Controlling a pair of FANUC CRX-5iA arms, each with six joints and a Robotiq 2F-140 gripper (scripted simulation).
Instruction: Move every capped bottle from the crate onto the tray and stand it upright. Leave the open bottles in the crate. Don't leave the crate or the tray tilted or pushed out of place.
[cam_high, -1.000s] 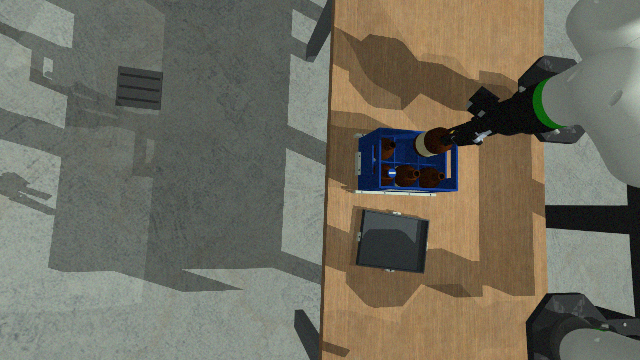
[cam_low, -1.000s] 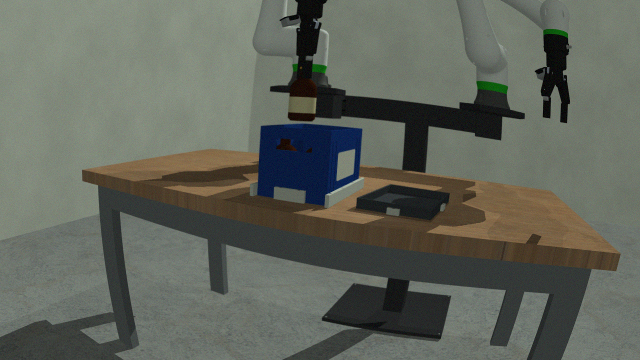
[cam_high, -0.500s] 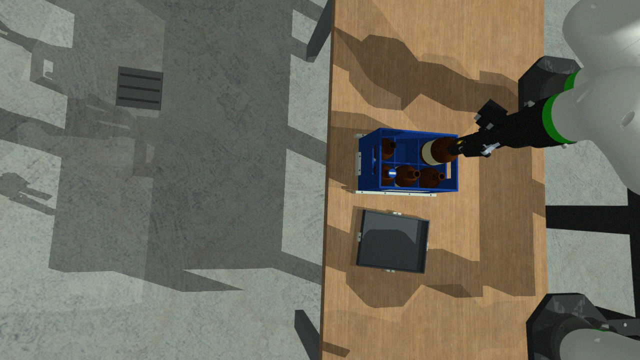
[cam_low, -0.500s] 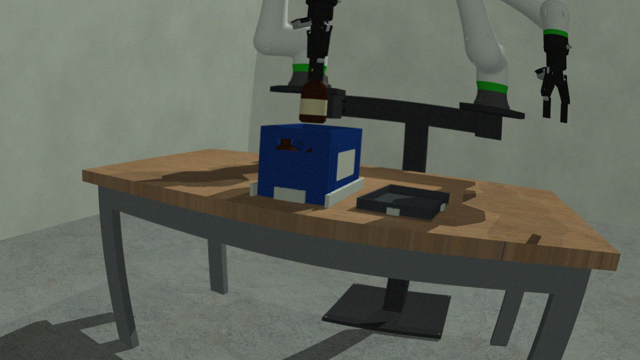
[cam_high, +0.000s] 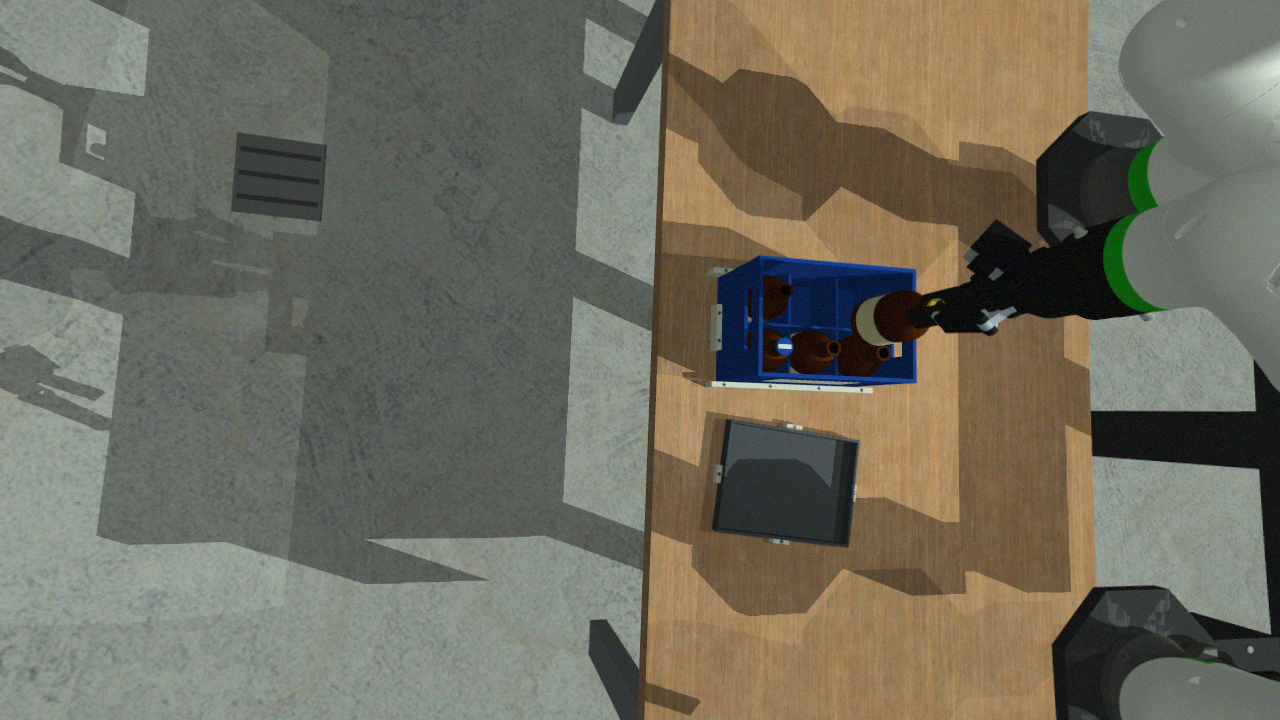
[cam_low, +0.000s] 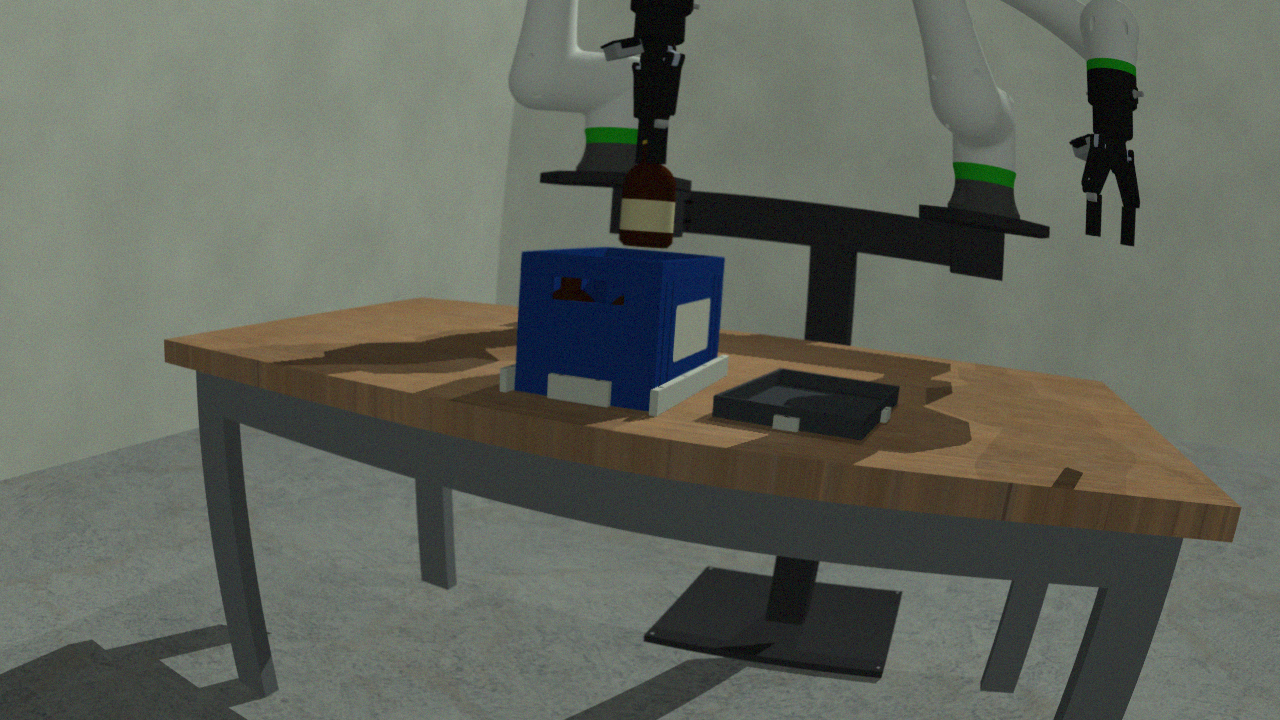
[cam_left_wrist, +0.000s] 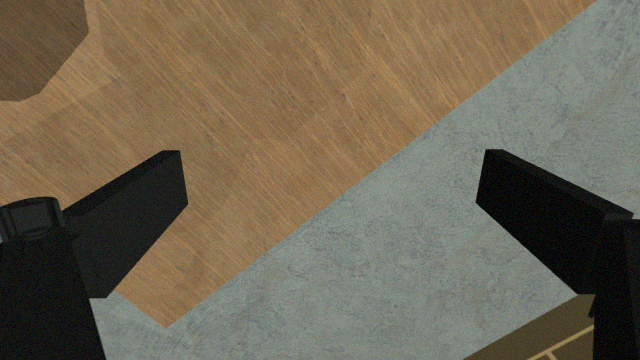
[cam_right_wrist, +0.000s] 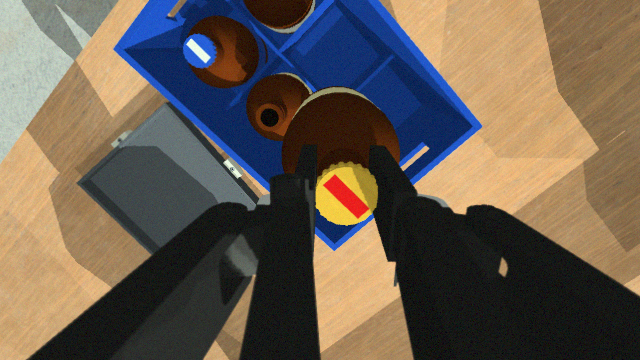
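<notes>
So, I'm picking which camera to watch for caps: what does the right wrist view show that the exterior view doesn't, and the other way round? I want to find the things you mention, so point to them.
Only right wrist: the held bottle's yellow cap (cam_right_wrist: 346, 193) with its red stripe, and a blue cap (cam_right_wrist: 199, 51) in the crate.

Only exterior: the left gripper (cam_low: 1109, 238), open, and the table's legs (cam_low: 437, 532).

Both: the right gripper (cam_low: 651, 161) (cam_right_wrist: 342, 169), the held bottle (cam_low: 647, 215) (cam_right_wrist: 345, 117), the crate (cam_low: 581, 344) (cam_right_wrist: 334, 245) and the tray (cam_low: 751, 414) (cam_right_wrist: 112, 212).

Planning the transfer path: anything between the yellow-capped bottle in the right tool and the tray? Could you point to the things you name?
Yes, low down: the blue crate's (cam_high: 816, 383) (cam_low: 586, 344) (cam_right_wrist: 200, 122) tray-side wall. The bottle (cam_high: 897, 315) (cam_low: 648, 186) (cam_right_wrist: 345, 125) hangs above the rim; nothing else visible blocks the tray (cam_high: 787, 501) (cam_low: 787, 404) (cam_right_wrist: 160, 175).
</notes>
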